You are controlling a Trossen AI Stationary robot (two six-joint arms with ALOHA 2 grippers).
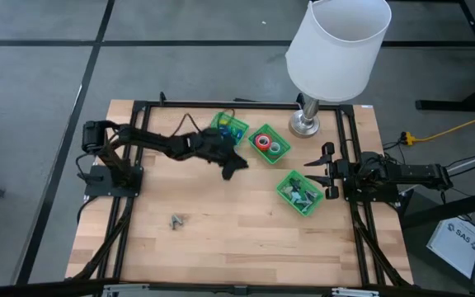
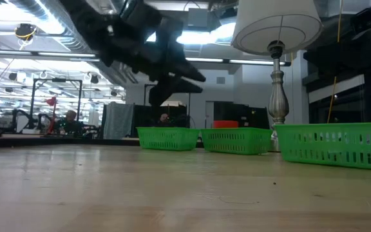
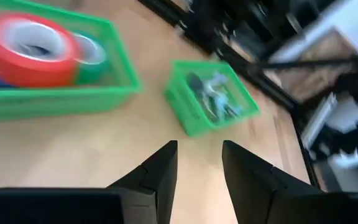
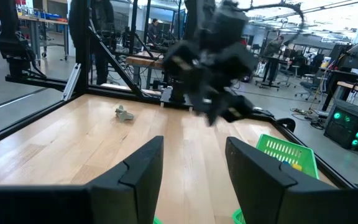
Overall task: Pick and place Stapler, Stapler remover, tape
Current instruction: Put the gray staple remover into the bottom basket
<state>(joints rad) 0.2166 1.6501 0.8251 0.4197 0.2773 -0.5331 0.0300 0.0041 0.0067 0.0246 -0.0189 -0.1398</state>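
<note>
My left gripper (image 1: 236, 165) (image 3: 199, 146) hangs open above the middle of the table with nothing between its fingers. Just beyond it stand a green tray (image 3: 120, 93) holding a red tape roll (image 3: 30, 50) and a green one (image 3: 93, 57), and a second green tray (image 3: 188, 118) of grey metal stapler removers (image 3: 215, 93). One more small grey stapler remover (image 1: 177, 220) (image 4: 124, 113) lies loose on the wood toward the near left. A third green tray (image 1: 229, 128) holds yellow and blue items; whether a stapler is among them I cannot tell. My right gripper (image 1: 318, 172) (image 4: 194, 146) waits open at the right edge.
A lamp with a white shade (image 1: 338, 45) stands on a metal foot (image 1: 306, 124) at the far right, close behind the trays. A black frame (image 1: 138, 106) borders the table. Bare wood lies between the loose remover and the trays.
</note>
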